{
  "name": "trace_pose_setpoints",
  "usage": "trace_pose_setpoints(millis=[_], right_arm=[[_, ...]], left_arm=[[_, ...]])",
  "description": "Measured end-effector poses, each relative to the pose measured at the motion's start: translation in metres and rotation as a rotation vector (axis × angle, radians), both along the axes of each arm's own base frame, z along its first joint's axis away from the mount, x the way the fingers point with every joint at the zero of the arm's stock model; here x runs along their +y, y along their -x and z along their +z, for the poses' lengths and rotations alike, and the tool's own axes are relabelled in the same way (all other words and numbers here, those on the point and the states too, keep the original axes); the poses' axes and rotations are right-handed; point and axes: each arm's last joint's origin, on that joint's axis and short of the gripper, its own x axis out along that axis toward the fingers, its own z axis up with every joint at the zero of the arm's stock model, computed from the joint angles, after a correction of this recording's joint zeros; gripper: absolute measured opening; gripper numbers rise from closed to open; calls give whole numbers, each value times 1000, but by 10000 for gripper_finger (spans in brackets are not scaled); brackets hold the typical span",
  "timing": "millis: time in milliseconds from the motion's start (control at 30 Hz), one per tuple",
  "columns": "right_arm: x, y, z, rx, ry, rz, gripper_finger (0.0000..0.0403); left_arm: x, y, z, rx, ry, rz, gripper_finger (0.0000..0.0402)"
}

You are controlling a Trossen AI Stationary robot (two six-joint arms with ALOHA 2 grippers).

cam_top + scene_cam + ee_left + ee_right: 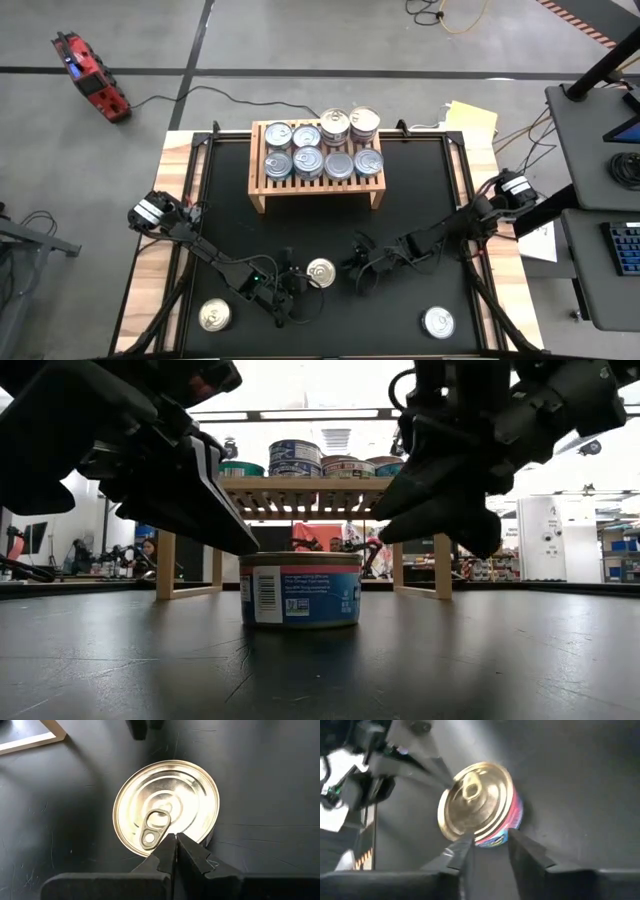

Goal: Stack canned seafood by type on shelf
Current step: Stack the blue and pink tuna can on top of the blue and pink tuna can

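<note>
One tin (321,272) sits between my two pincers at the lower middle of the high view, upright on the dark surface (420,215), lid up, blue and red label around its side. My right pincer (358,270) lies just to the picture's right of it, fingers parted a little and pointing at it; in the right wrist view the tin stands just beyond the fingertips, not between them, so I hold nothing. My left pincer (297,289) is just to the tin's lower left, fingers pressed together with nothing in them, tips right at the lid's rim in the left wrist view. Both are about equally near. The tin is round, so its axis is vertical and no side favours a grasp; I judge the right pincer needs to open wider than it stands now to take it.

More than eight tins rest on the shelf (316,188), upper middle of the high view: two rows of four, some stacked two high. Three remain on the surface: the middle one, one at lower left (214,316), one at lower right (438,321). More than eleven in all.
</note>
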Motion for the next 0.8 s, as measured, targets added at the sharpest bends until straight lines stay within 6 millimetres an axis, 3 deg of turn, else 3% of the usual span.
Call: trace_pose_setpoints(millis=[367,800], right_arm=[[0,-5,-13,0,-29,-72,245],[0,-6,-13,-8,-34,-70,315]], left_arm=[[-1,1,-1,1,8,-4,0],[-6,7,-5,-12,33,17,0]])
